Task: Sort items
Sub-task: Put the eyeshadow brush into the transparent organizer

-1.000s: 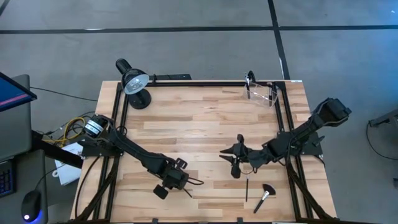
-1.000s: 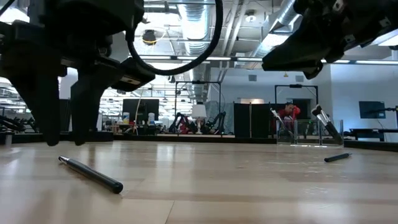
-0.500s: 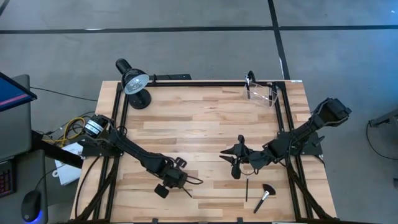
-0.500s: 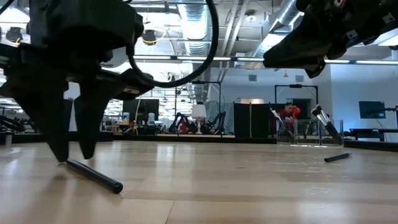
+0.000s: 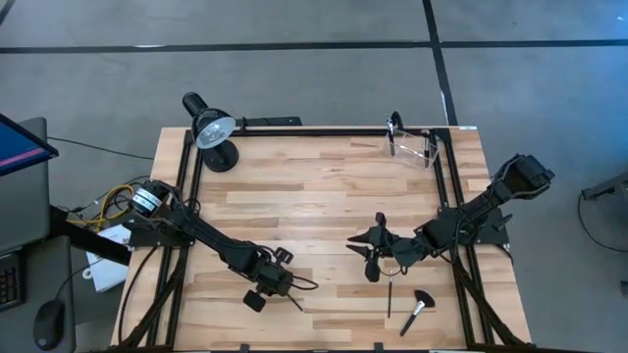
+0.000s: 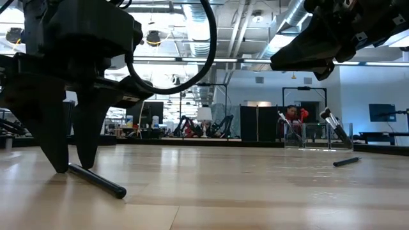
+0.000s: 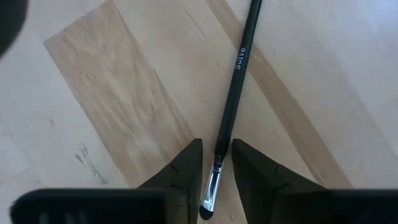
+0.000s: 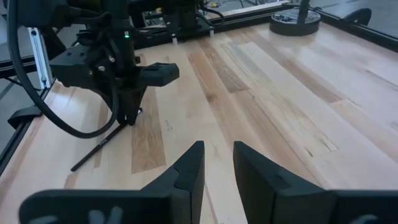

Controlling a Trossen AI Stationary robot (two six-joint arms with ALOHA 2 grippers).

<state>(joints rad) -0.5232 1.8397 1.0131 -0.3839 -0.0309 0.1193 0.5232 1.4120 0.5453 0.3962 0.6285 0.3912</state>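
Item: black-handled makeup brush [image 7: 236,93], lying flat on the butcher-block table [image 5: 314,196], around 7 o'clock from the table's centre in the high view. Left gripper [image 7: 216,180] is down over it, fingers slightly apart and straddling the silver ferrule near the bristle end; nothing clamped yet. In the low view the fingertips [image 6: 56,163] stand at the board on either side of the handle. Handling note: closing here would probably pinch a thin, round shaft that may roll or pivot, so a squared, centred squeeze before lifting looks wise. Right gripper [image 8: 217,165] hovers about 4 o'clock from centre, fingers a little apart, holding nothing. Other stock: a slim dark brush [image 5: 390,297] and a fan-headed brush [image 5: 419,307] at 5 o'clock; clear container [image 5: 412,143] with brushes at 1 o'clock; black desk lamp [image 5: 209,129] at 11 o'clock. Room: open workshop, exposed ceiling ducts, other rigs, one person in red [image 6: 295,116] far behind.
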